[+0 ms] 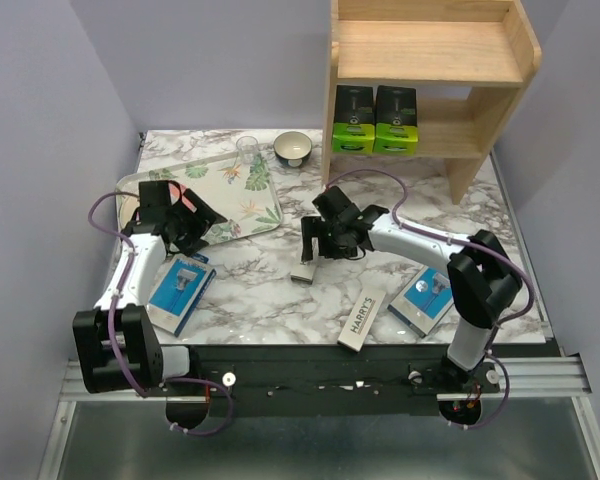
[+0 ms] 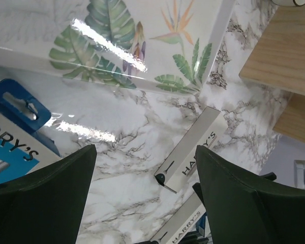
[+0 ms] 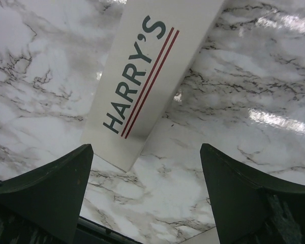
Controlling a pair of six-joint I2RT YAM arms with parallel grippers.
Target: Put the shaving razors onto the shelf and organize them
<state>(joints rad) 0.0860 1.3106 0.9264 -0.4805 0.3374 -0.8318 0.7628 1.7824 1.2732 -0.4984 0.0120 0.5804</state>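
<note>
The left gripper [image 2: 145, 201] hangs released near the desk's left edge, with a flat blue-and-white razor pack [image 1: 180, 288] just beside it toward the near edge. Around the desk's middle, the right gripper [image 3: 147, 203] is spread wide above a slim white cardboard "HARRY'S" box [image 3: 152, 71], whose near end points between the fingers, untouched. The box looks light, stiff and smooth, probably slippery, so pinching across its narrow width near mid-length seems safest. The light-wood two-tier shelf [image 1: 500, 60] stands at the far right corner.
</note>
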